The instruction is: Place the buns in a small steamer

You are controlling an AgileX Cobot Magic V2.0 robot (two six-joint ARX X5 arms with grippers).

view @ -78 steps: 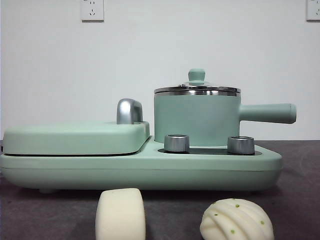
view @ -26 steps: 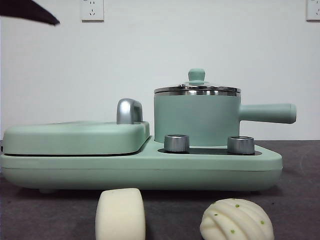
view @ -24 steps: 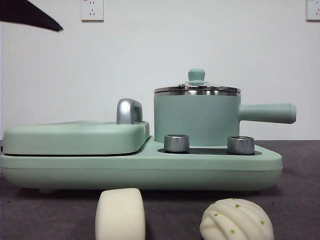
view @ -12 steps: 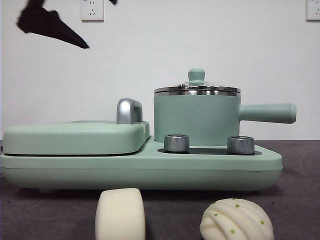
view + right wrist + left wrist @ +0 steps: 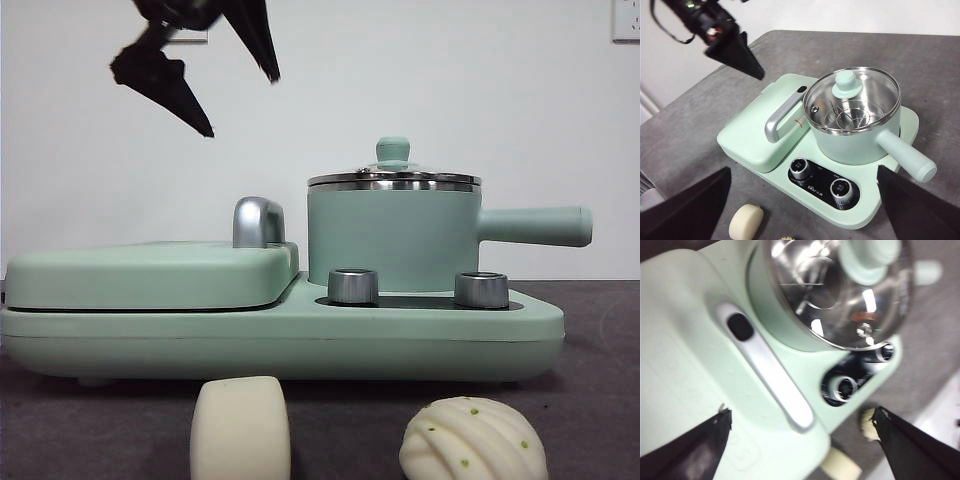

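on the bench [image 5: 600,400], the small steamer [image 5: 392,235] stands upright, lid on, its handle pointing right in the front view. above the griddle lid [image 5: 150,275], the left hand [image 5: 240,100] hangs spread open; the right hand [image 5: 800,200] is open too.

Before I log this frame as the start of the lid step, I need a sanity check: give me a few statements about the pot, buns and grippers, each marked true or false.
1. The glass lid sits on the small steamer. True.
2. Both buns are already inside the steamer. False: the smooth bun and the pleated bun lie on the table in front of the appliance.
3. The left gripper hangs open above the griddle lid. True.
4. The right gripper holds the smooth bun. False: it is open and holds nothing.
5. The steamer's handle points toward the griddle lid. False: it points away from it.
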